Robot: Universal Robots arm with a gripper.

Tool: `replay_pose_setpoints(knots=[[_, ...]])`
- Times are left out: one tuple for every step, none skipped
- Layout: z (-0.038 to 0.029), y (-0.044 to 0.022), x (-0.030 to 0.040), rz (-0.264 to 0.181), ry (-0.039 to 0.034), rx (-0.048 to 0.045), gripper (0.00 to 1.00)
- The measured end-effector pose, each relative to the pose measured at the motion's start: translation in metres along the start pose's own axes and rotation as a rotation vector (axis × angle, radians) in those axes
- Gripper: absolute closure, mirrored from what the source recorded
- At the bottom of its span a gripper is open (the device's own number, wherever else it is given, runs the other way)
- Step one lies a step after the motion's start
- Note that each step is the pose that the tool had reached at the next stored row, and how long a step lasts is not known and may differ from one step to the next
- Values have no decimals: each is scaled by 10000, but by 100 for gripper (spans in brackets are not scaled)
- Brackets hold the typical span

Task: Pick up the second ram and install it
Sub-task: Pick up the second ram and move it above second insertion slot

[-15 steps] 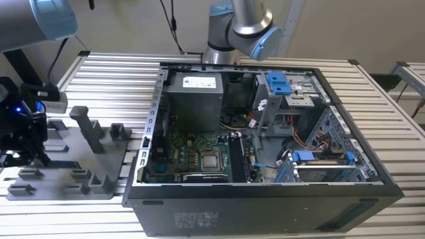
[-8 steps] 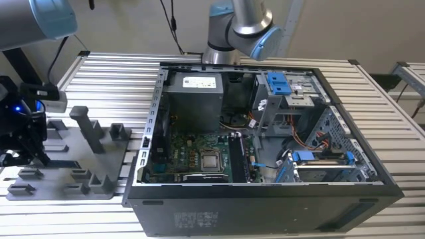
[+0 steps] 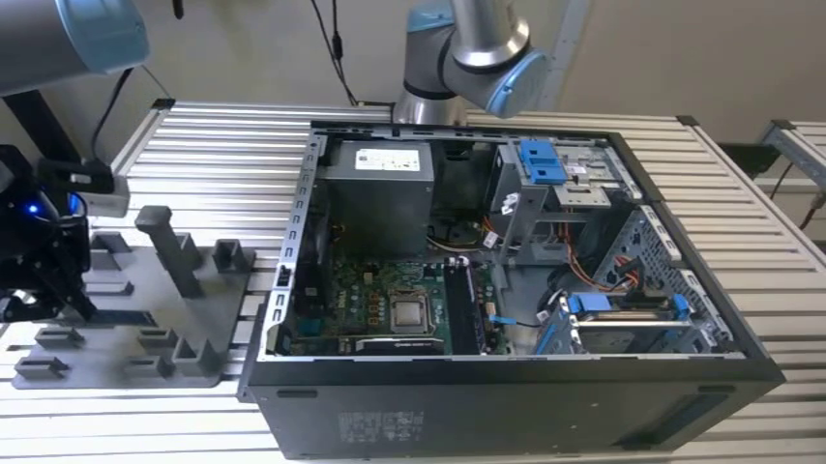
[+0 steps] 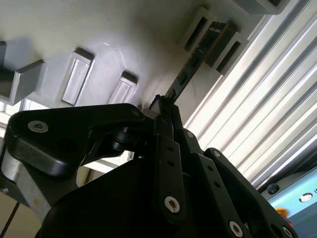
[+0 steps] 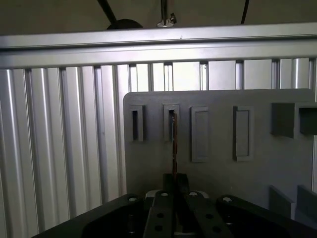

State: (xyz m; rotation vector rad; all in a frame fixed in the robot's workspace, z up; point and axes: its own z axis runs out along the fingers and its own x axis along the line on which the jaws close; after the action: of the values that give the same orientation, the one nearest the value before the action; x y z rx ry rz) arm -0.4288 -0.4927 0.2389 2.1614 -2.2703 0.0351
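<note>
The second ram is a thin dark stick held on edge above the gray fixture plate, its far end clear above the slotted blocks. In the second wrist view the second ram runs from its far end back between my fingers. My gripper is shut on the near end of the stick, with a black finger pressed against each flat side. In the exterior view my gripper hangs low over the fixture plate at the exterior view's left, beside the open computer case.
Gray blocks and a tall post stand on the fixture plate around my gripper. The case lies open on a ribbed aluminium table, showing the motherboard, power supply and blue drive latches. The arm's base rises behind the case.
</note>
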Motion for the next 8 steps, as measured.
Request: replay_pose_setpoints(knots=[[-3,0,0,0,0,0,86],[-7,0,0,0,0,-1,86],[-11,0,0,0,1,-1,86],[-16,0,0,0,1,-1,86],[-22,0,0,0,1,-2,86],[-27,0,1,0,1,-1,86],[-33,0,1,0,0,0,86],[-40,0,1,0,1,-1,86]])
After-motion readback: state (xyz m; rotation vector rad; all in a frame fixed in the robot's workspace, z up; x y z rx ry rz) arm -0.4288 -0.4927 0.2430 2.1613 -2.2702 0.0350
